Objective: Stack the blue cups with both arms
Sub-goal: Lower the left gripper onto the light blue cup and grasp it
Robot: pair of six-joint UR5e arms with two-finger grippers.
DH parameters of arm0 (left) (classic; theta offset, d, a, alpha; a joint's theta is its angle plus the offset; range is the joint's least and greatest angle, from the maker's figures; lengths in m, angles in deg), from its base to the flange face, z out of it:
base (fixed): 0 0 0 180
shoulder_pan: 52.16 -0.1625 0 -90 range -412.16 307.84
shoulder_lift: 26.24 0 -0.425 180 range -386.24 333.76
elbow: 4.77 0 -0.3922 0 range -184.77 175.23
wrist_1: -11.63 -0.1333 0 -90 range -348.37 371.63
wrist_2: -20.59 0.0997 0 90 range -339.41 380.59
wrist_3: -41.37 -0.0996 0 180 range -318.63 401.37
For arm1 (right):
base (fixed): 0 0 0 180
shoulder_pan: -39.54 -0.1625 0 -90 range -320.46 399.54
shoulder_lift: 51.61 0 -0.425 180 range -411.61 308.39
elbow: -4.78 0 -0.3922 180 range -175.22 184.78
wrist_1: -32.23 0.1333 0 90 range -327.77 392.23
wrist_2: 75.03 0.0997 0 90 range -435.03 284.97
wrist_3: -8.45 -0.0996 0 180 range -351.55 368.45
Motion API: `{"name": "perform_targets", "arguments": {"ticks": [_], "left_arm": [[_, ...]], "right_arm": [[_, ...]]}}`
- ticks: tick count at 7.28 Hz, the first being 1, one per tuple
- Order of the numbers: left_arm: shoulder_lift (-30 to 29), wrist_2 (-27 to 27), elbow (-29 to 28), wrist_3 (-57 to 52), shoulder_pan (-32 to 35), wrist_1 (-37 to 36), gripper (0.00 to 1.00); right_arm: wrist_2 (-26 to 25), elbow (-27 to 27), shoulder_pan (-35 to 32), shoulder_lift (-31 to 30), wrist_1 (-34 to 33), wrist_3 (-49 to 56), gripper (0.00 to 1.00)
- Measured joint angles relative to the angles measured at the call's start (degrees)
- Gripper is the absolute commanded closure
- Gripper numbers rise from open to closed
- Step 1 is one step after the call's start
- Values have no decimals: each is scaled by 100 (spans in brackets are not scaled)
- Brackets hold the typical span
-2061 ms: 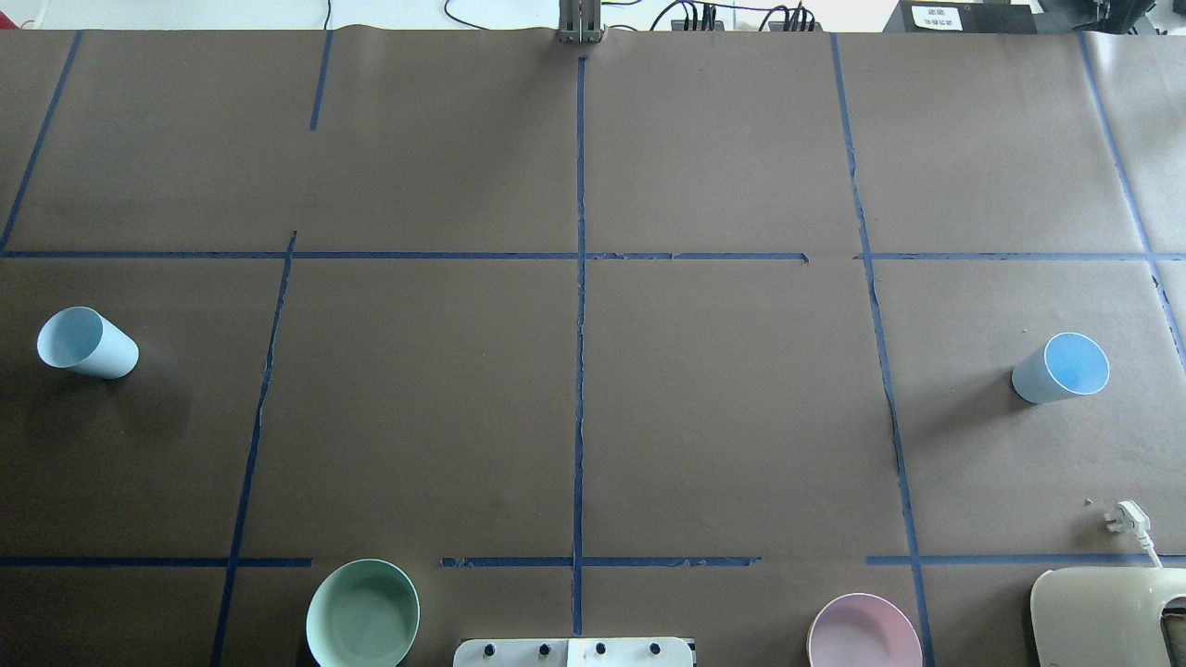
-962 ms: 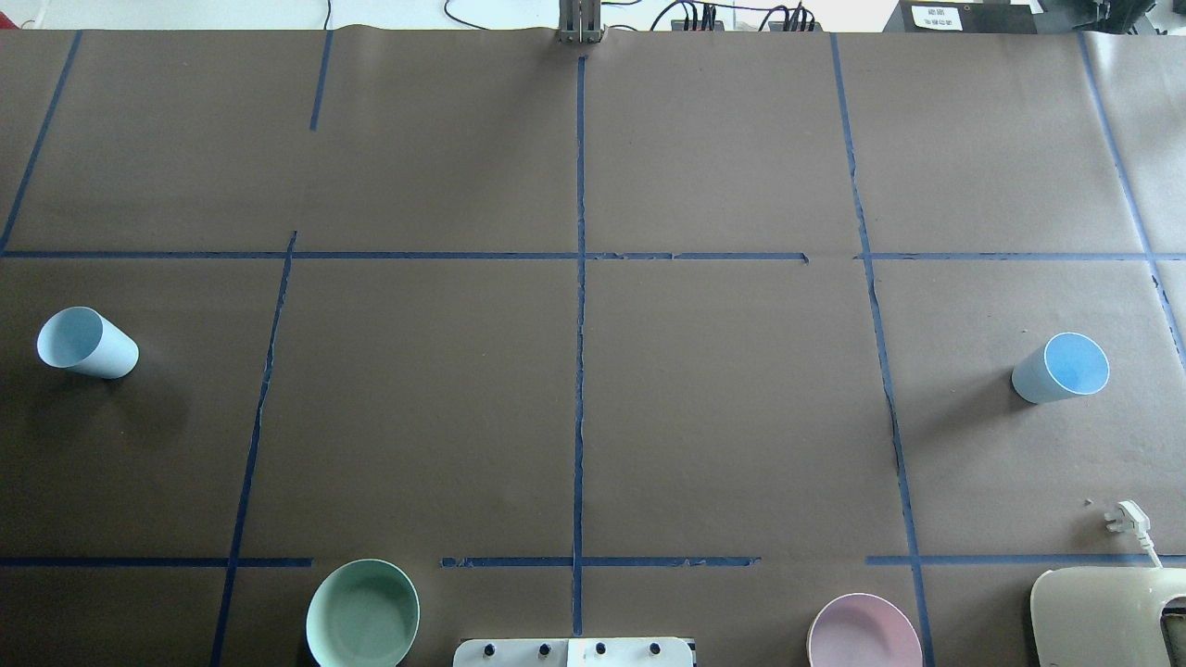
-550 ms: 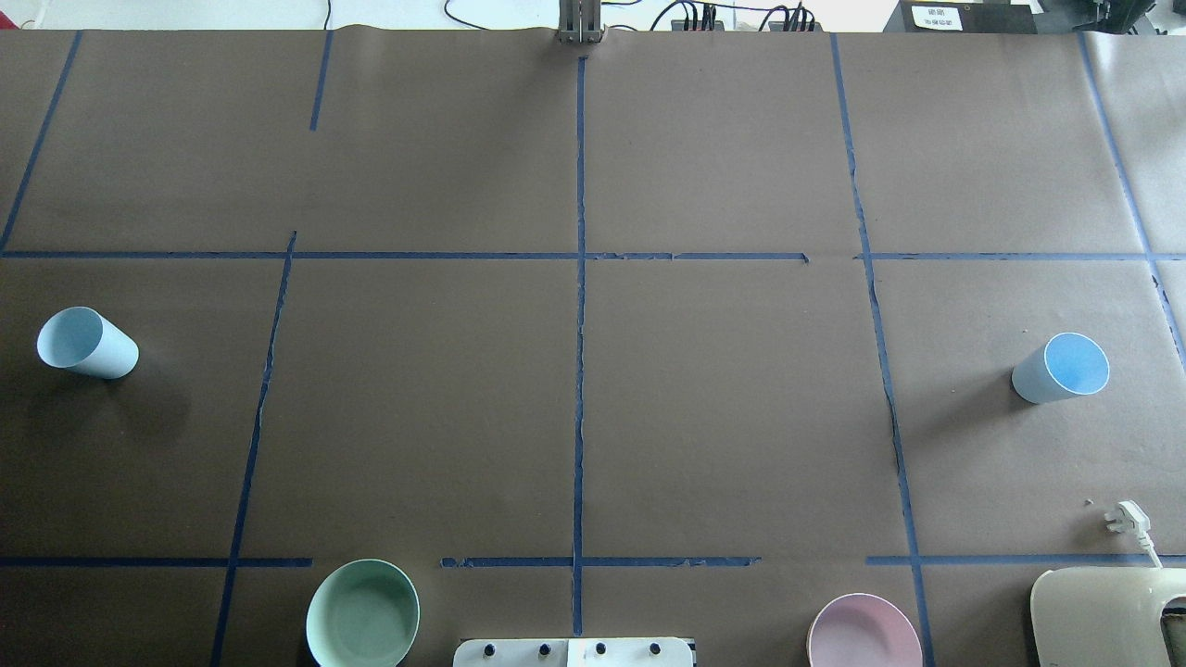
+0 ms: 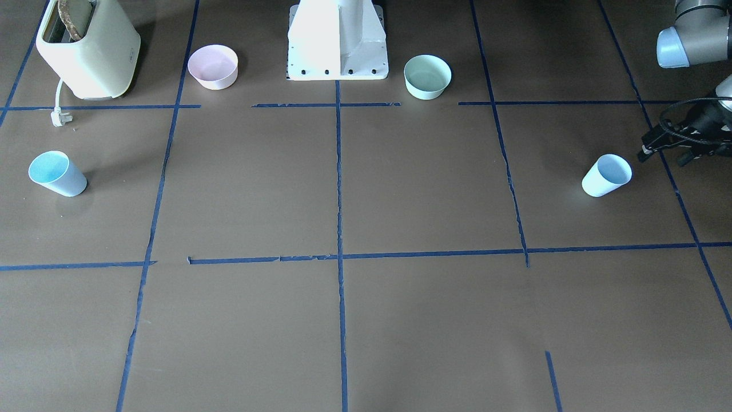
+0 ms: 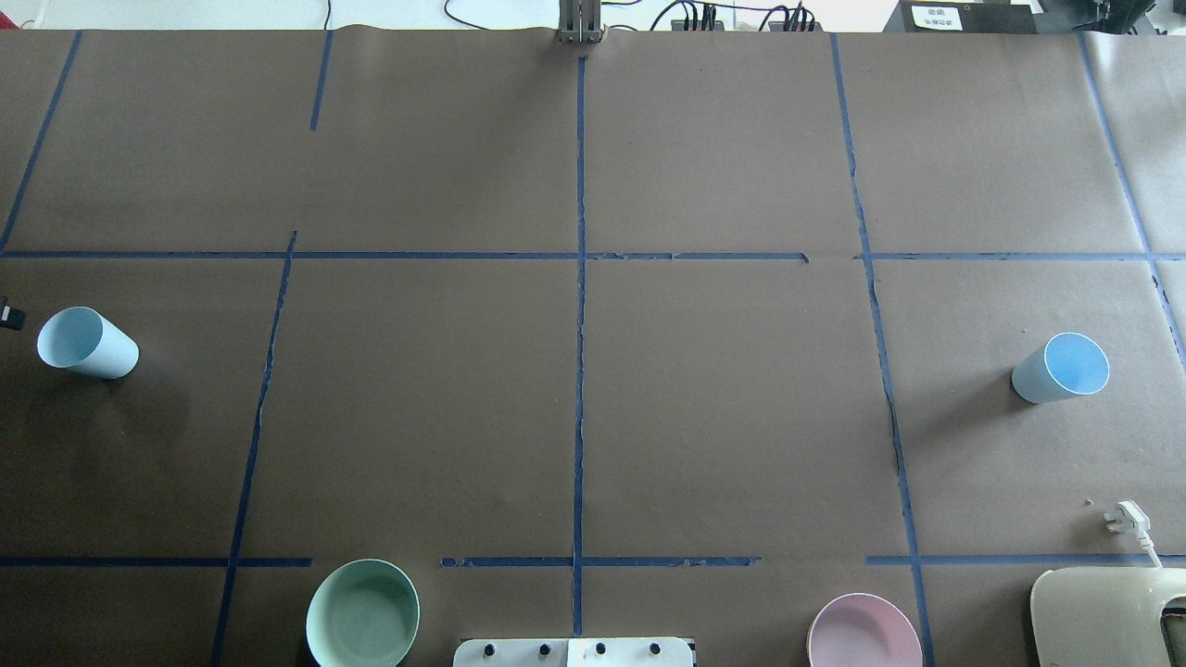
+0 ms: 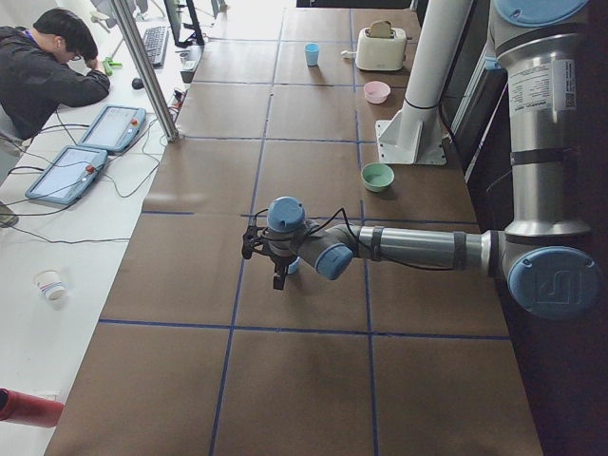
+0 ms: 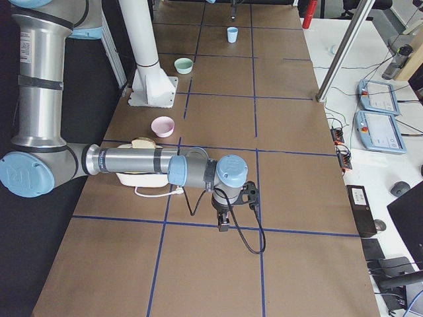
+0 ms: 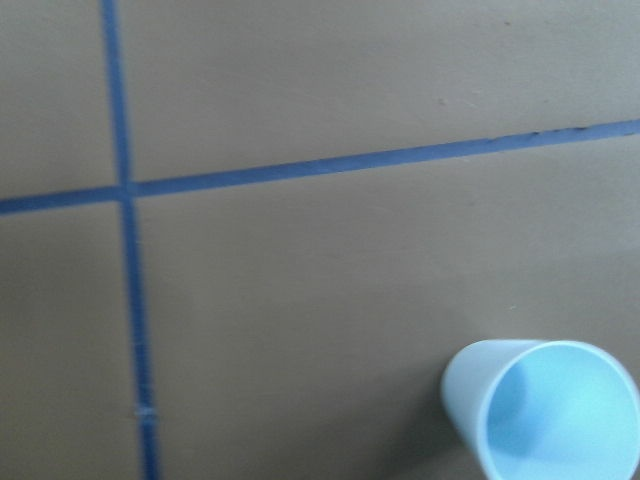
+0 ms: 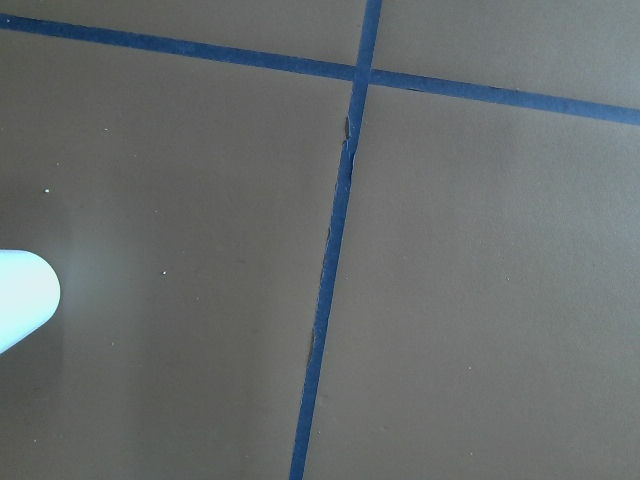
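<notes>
- Black at the worktop's left edge is the one change we find. A sliver of the left gripper (image 5: 8, 315) now pokes into the overhead view, just beside the left blue cup (image 5: 88, 343) and not touching it. Half a second ago that edge was bare.
- Neither cup has shifted. The left blue cup stands upright near the left edge, about midway between the robot's edge and the far edge. The right blue cup (image 5: 1061, 369) stands upright near the right edge, well apart from it.
- The mint-green bowl (image 5: 362, 613) and pink bowl (image 5: 864, 633) sit unmoved at the robot's edge. The cream toaster (image 5: 1103, 613) still sits in the right corner of that edge.
- From the front, the left gripper is partly cut off and looped in cable, but its fingers are spread.
- The right gripper (image 7: 223, 221) shows only from the right end, pointing down, and it is open too.
- The left wrist view crops the left blue cup at its lower border. The right wrist view catches only a pale blur.
</notes>
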Motion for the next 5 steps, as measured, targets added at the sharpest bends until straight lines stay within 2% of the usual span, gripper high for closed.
{"name": "perform_targets", "arguments": {"ticks": [3, 4, 5], "left_arm": [[-61, 243, -148, 591, -351, 146, 0], [-106, 327, -214, 721, -526, 150, 8], [-163, 426, -300, 779, -682, 154, 59]], "right_arm": [[0, 5, 0, -3, 0, 2, 0], [0, 7, 0, -4, 0, 6, 0], [-2, 8, 0, -6, 0, 8, 0]]}}
